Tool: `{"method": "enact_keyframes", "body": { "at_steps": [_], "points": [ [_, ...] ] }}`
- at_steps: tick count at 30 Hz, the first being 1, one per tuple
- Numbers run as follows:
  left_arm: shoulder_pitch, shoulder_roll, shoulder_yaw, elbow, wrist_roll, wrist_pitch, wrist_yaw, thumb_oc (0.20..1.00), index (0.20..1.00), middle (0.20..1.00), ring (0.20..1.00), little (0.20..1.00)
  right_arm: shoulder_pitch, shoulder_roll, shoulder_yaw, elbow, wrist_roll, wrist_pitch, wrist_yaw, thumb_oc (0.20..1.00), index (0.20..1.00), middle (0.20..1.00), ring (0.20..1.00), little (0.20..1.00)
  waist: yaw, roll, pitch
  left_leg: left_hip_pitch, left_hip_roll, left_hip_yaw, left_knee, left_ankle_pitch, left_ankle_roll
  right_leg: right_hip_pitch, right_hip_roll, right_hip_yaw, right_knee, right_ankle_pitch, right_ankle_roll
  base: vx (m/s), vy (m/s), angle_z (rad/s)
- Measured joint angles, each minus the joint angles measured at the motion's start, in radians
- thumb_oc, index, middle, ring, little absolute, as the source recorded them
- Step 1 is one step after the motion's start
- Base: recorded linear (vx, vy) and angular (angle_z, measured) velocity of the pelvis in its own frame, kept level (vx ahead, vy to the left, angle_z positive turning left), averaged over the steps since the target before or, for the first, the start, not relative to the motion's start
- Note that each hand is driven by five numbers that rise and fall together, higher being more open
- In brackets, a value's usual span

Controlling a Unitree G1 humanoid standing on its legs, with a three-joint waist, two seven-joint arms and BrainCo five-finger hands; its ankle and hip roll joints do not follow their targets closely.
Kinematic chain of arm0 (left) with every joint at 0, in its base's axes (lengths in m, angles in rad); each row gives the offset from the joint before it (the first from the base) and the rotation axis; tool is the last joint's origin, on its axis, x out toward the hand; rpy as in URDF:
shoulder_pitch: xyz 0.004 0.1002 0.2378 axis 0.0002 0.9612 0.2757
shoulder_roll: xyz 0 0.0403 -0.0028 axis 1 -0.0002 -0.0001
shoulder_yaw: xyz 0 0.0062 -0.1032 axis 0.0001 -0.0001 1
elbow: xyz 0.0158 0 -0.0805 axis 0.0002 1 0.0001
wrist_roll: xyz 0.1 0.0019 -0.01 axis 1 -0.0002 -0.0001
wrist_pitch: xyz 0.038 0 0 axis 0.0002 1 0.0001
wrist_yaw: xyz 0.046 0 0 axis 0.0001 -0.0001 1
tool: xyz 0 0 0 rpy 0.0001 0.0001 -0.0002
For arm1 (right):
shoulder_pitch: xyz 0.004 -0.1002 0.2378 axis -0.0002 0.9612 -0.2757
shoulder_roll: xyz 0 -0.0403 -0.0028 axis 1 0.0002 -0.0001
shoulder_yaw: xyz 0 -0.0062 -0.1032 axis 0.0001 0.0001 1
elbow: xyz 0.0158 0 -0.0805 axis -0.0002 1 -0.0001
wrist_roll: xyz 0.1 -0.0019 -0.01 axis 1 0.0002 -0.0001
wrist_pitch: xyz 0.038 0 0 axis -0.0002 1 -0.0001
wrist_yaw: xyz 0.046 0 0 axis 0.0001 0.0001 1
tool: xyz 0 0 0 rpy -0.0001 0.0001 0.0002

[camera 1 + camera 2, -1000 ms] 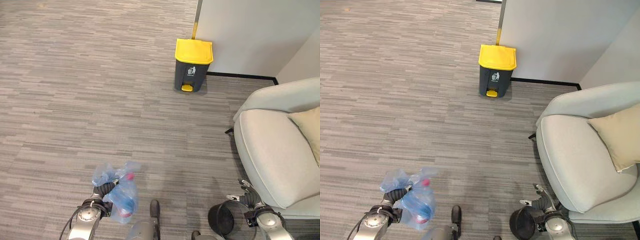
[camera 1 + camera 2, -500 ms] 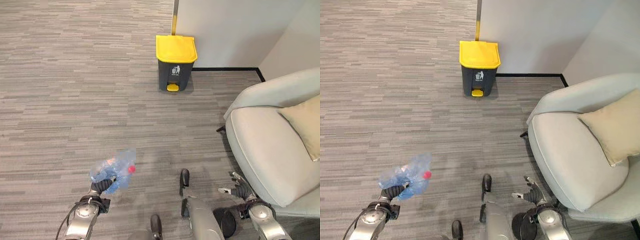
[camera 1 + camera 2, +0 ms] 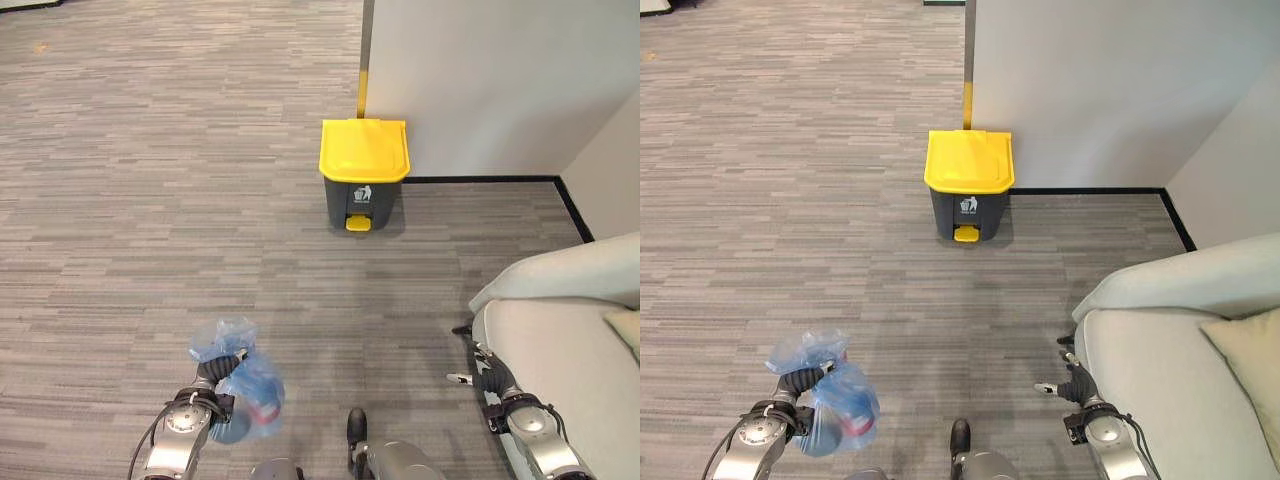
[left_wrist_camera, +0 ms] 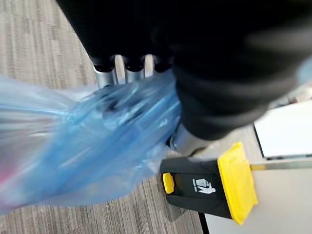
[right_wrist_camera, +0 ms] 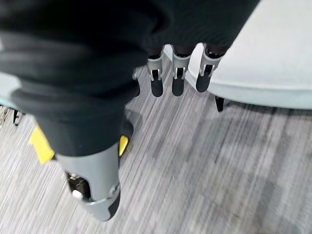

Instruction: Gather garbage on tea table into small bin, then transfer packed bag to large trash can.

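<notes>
One blue bag [image 3: 245, 385] is hanging from the left robot hand [image 3: 213, 375], fingers clamped on its neck; the can [image 3: 363, 177] is waiting at one o'clock, lid closed. Right robot hand [image 3: 1074, 383] is hanging slack.

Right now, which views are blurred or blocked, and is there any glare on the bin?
Left wrist view: the blue plastic bag is smeared with blur, and the left hand darkens the top. Right wrist view: the right hand hangs open, its cover a dark mass. Left eye view: the yellow-lidded trash can is evenly lit, no glare.
</notes>
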Motion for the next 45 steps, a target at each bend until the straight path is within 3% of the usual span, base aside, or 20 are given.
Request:
{"method": "enact_keyframes", "body": {
  "at_steps": [3,5,8,9,10,14,15,17,19,20,23,25,29,30,32,34,37,40,41,45],
  "points": [
    [0.02,-0.007,0.003,-0.003,0.0,0.0,0.001,0.2,0.2,0.2,0.2,0.2,0.004,0.001,0.001,0.043,0.0,0.005,-0.011,1.0,1.0,1.0,1.0,1.0,0.042,0.041,0.007,-0.122,-0.002,0.016,-0.287,0.152,-0.01,0.131,0.05,0.049,-0.117,-0.045,0.062,0.52,0.092,-0.43],
    [0.027,-0.016,0.006,-0.004,0.0,0.0,0.0,0.2,0.2,0.2,0.2,0.2,0.005,0.0,0.0,0.052,-0.001,0.016,-0.012,1.0,1.0,1.0,1.0,1.0,0.054,0.058,0.011,-0.132,-0.004,0.022,-0.322,0.186,0.002,0.168,0.066,0.074,-0.118,-0.068,0.07,0.43,0.128,-0.63],
    [0.075,-0.018,0.008,-0.006,0.001,0.001,-0.001,0.2,0.2,0.2,0.2,0.2,0.024,-0.008,-0.001,0.047,-0.003,0.018,-0.012,1.0,1.0,1.0,1.0,1.0,0.062,0.059,-0.012,-0.063,-0.04,0.036,-0.315,0.213,0.058,0.245,0.053,0.13,-0.1,-0.128,0.088,0.39,0.158,-0.63],
    [0.075,-0.016,0.007,-0.006,0.001,0.002,-0.002,0.2,0.2,0.2,0.2,0.2,0.034,-0.004,-0.002,0.049,-0.003,0.02,-0.012,1.0,1.0,1.0,1.0,1.0,0.056,0.056,-0.019,-0.032,-0.052,0.041,-0.322,0.243,0.105,0.26,0.044,0.132,-0.079,-0.158,0.106,0.29,0.162,-0.3],
    [0.08,-0.012,0.004,-0.009,0.002,0.004,-0.002,0.2,0.2,0.2,0.2,0.2,0.047,0.002,0.002,0.044,-0.004,0.018,-0.008,1.0,1.0,1.0,1.0,1.0,0.054,0.051,-0.022,-0.007,-0.051,0.066,-0.324,0.305,0.159,0.241,0.032,0.127,0.02,-0.214,0.151,0.28,0.158,-0.17],
    [0.038,0.021,-0.001,-0.006,0.006,0.006,-0.006,0.2,0.2,0.2,0.2,0.2,0.056,0.033,0.001,0.033,-0.004,0.019,-0.004,1.0,1.0,1.0,1.0,1.0,0.044,0.007,-0.042,0.075,-0.11,0.082,-0.364,0.243,0.183,0.006,-0.062,0.124,0.525,-0.307,0.242,0.25,0.136,-0.21],
    [0.03,0.026,-0.004,-0.006,0.006,0.009,-0.006,0.2,0.2,0.2,0.2,0.2,0.051,0.036,0.003,0.017,-0.004,0.019,-0.002,1.0,1.0,1.0,1.0,1.0,0.042,0.006,-0.042,0.098,-0.128,0.086,-0.372,0.233,0.194,-0.047,-0.096,0.126,0.6,-0.311,0.244,0.24,0.078,-0.2],
    [0.013,0.032,-0.003,-0.007,0.006,0.009,-0.004,0.2,0.2,0.2,0.2,0.2,0.038,0.038,0.01,0.008,-0.004,0.017,0.004,1.0,1.0,1.0,1.0,1.0,0.034,0.017,-0.035,0.137,-0.141,0.084,-0.4,0.218,0.201,-0.124,-0.121,0.121,0.64,-0.333,0.238,0.14,0.031,-0.04],
    [-0.003,0.041,-0.002,-0.007,0.005,0.009,-0.001,0.2,0.2,0.2,0.2,0.2,0.022,0.041,0.036,0.008,-0.003,0.018,0.007,1.0,1.0,1.0,1.0,1.0,0.023,0.031,-0.031,0.168,-0.134,0.087,-0.405,0.209,0.183,-0.208,-0.118,0.1,0.558,-0.339,0.239,0.31,0.038,0.06],
    [0.004,0.041,0.002,-0.004,0.004,0.008,0.003,0.2,0.2,0.2,0.2,0.2,0.01,0.043,0.042,0.007,-0.003,0.018,0.009,1.0,1.0,1.0,1.0,1.0,0.028,0.042,-0.024,0.191,-0.128,0.085,-0.414,0.157,0.17,-0.275,-0.115,0.054,0.493,-0.308,0.237,0.42,-0.011,-0.16],
    [0.013,0.027,0.002,0.041,0.003,0.015,0.001,0.2,0.2,0.2,0.2,0.2,0.01,0.038,0.038,0.006,-0.003,0.019,0.007,1.0,1.0,1.0,1.0,1.0,0.001,0.023,-0.009,0.227,-0.141,0.07,-0.399,0.103,0.154,-0.408,-0.099,0.048,0.297,-0.147,0.229,0.37,-0.074,0.09],
    [0.007,0.022,0.003,0.058,0.001,0.017,0.001,0.2,0.2,0.2,0.2,0.2,0.04,0.04,0.037,0.011,-0.004,0.023,0.007,1.0,1.0,1.0,1.0,1.0,-0.013,0.02,0.002,0.268,-0.153,0.047,-0.385,0.065,0.143,-0.409,-0.103,0.006,0.056,-0.032,0.242,0.45,-0.177,0.32],
    [0.003,0.01,-0.002,0.052,0.001,0.017,-0.001,0.2,0.2,0.2,0.2,0.2,0.09,0.04,0.033,0.012,-0.004,0.023,0.008,1.0,1.0,1.0,1.0,1.0,-0.043,0.013,-0.004,0.361,-0.162,-0.044,-0.374,0.015,0.127,-0.322,-0.119,-0.032,-0.015,0.037,0.217,0.34,-0.184,0.71],
    [0.003,0.0,-0.004,0.051,0.002,0.017,0.0,0.2,0.2,0.2,0.2,0.2,0.08,0.035,0.029,0.03,-0.004,0.022,0.008,1.0,1.0,1.0,1.0,1.0,-0.041,0.029,-0.006,0.399,-0.136,-0.066,-0.369,-0.003,0.102,-0.301,-0.11,-0.032,0.013,0.134,0.192,0.27,-0.199,0.82],
    [0.014,-0.002,-0.005,0.042,0.001,0.017,-0.001,0.2,0.2,0.2,0.2,0.2,0.06,0.03,0.027,0.032,-0.004,0.022,0.008,1.0,1.0,1.0,1.0,1.0,-0.041,0.046,-0.006,0.395,-0.11,-0.068,-0.315,-0.014,0.079,-0.284,-0.092,-0.035,0.027,0.18,0.155,0.24,-0.179,0.47],
    [0.022,-0.013,-0.005,0.037,0.001,0.02,-0.003,0.2,0.2,0.2,0.2,0.2,0.03,0.029,0.008,0.03,-0.003,0.019,0.007,1.0,1.0,1.0,1.0,1.0,-0.032,0.048,-0.007,0.332,-0.083,-0.033,-0.102,-0.019,0.05,-0.225,-0.074,-0.038,0.01,0.202,0.095,0.23,-0.138,0.16],
    [0.031,-0.028,-0.006,0.032,0.0,0.02,-0.005,0.2,0.2,0.2,0.2,0.2,-0.005,0.01,-0.002,0.031,-0.002,0.014,0.0,1.0,1.0,1.0,1.0,1.0,-0.021,0.068,-0.014,0.262,-0.027,-0.014,0.112,-0.005,0.01,-0.144,-0.033,-0.033,-0.035,0.144,0.042,0.21,-0.073,-0.1],
    [0.01,-0.025,-0.036,0.018,0.0,0.02,-0.007,0.2,0.2,0.2,0.2,0.2,-0.006,-0.012,-0.004,0.021,-0.001,0.014,-0.007,1.0,1.0,1.0,1.0,1.0,-0.011,0.049,-0.02,0.175,-0.001,-0.013,-0.014,-0.029,-0.003,-0.1,-0.025,-0.035,-0.066,0.128,0.013,0.15,-0.017,-0.02],
    [0.001,-0.026,-0.039,0.019,0.0,0.02,-0.008,0.2,0.2,0.2,0.2,0.2,-0.004,-0.011,-0.004,0.021,-0.001,0.017,-0.014,1.0,1.0,1.0,1.0,1.0,-0.011,0.036,-0.013,0.14,0.006,-0.013,-0.078,-0.024,-0.01,-0.079,-0.026,-0.037,-0.069,0.118,0.026,0.13,0.025,0.08],
    [0.0,-0.025,-0.04,0.017,0.0,0.02,-0.006,0.2,0.2,0.2,0.2,0.2,0.007,-0.009,-0.001,0.032,-0.001,0.018,-0.017,1.0,1.0,1.0,1.0,1.0,-0.007,0.017,-0.001,0.077,0.049,-0.01,-0.231,0.072,-0.028,-0.01,-0.004,-0.043,-0.098,0.095,0.059,0.11,0.09,-0.14]
  ]
}}
